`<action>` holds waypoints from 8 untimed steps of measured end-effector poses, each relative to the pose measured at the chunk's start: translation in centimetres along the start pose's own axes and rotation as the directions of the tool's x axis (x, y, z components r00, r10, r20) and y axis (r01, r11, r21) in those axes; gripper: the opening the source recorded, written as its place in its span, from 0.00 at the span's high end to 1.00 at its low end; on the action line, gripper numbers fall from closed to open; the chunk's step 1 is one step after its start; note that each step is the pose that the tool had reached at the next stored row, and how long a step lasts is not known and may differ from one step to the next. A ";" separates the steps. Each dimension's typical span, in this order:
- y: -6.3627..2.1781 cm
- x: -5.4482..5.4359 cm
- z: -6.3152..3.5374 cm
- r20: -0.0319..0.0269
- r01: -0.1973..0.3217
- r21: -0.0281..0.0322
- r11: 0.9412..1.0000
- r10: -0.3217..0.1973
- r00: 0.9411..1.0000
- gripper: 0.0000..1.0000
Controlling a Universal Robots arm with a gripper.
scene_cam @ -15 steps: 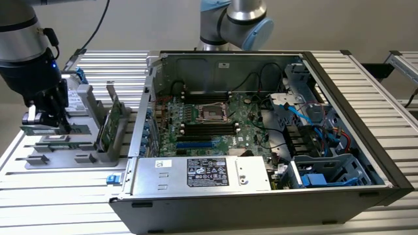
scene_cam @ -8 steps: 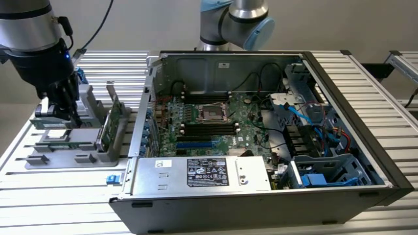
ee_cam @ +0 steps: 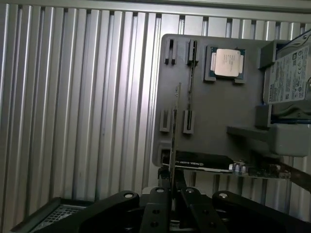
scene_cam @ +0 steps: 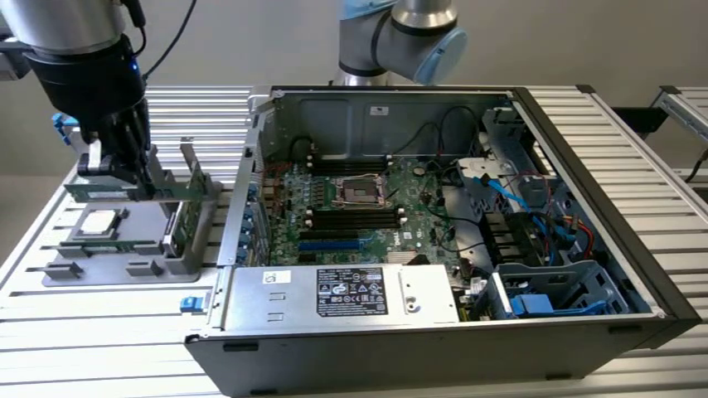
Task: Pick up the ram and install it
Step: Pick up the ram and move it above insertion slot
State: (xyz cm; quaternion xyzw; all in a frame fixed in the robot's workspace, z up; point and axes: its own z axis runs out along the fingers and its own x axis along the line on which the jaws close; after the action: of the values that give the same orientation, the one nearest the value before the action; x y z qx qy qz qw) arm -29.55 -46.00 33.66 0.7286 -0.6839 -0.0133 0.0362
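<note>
Above the grey plastic parts tray (scene_cam: 111, 267) by the slatted bench's edge at the exterior view's left, the black gripper (scene_cam: 129, 176) pinches the long green ram stick (scene_cam: 94, 189) across its flat faces. The stick's long axis is level, well apart from the open computer case (scene_cam: 575, 166).

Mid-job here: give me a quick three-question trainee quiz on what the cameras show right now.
1. True or false: the tool is shut on the ram.
2. The ram hangs over: A) the motherboard, B) the gray holder tray, C) the power supply.
3. Which square silver part lies in that tray?
Key: 1 true; 2 B; 3 the processor chip.
</note>
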 end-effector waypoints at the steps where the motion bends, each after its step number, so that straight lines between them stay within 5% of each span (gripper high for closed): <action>1: -0.35 0.0 -0.39 0.002 0.001 0.000 1.000 -0.001 1.000 0.86; 8: -2.75 0.3 -3.13 0.012 0.004 0.000 1.000 -0.004 1.000 0.86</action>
State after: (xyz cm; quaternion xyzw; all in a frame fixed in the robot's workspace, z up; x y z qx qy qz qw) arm -26.58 -46.00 36.59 0.7299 -0.6825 -0.0177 0.0320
